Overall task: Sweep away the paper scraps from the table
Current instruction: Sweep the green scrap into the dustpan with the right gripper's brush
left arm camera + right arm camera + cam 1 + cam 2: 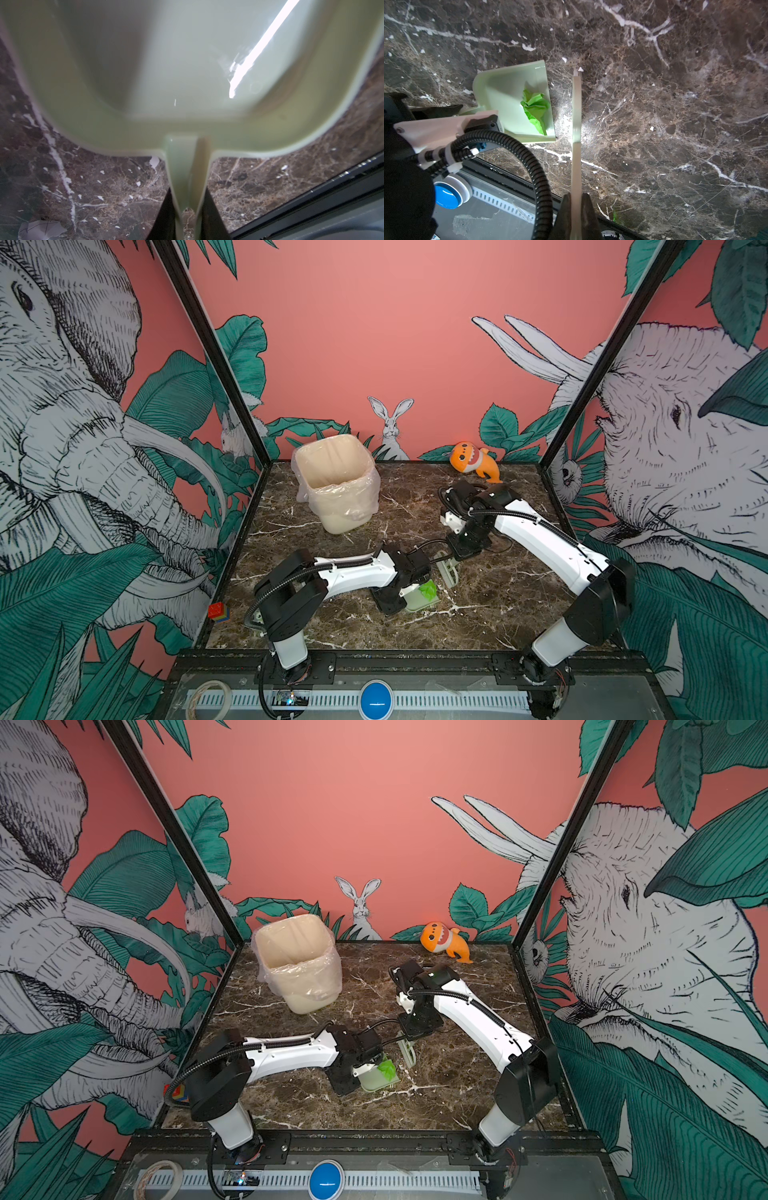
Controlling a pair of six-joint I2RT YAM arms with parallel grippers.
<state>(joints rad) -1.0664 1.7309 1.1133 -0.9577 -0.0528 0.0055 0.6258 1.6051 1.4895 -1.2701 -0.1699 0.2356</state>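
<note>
A bright green crumpled paper scrap (pixel 429 590) (pixel 387 1070) (pixel 536 108) lies inside the pale green dustpan (pixel 417 603) (pixel 374 1082) (pixel 187 72) (pixel 508 93), near its open lip. The dustpan rests on the dark marble table (pixel 498 605) (pixel 457 1094) at front centre. My left gripper (pixel 188 218) is shut on its handle. Just right of the pan's lip, the pale brush (pixel 449 572) (pixel 408 1050) (pixel 576 124) stands on the table, with my right gripper (pixel 576 212) shut on its handle. A whitish crumpled bit (pixel 39 229) lies on the table by the left gripper.
A cream bin (pixel 336 485) (pixel 297 969) lined with a clear bag stands at the back left. An orange plush shark (pixel 473 460) (pixel 442 940) lies at the back right. A black frame (pixel 508 180) (pixel 311 197) edges the table's front, close to both grippers.
</note>
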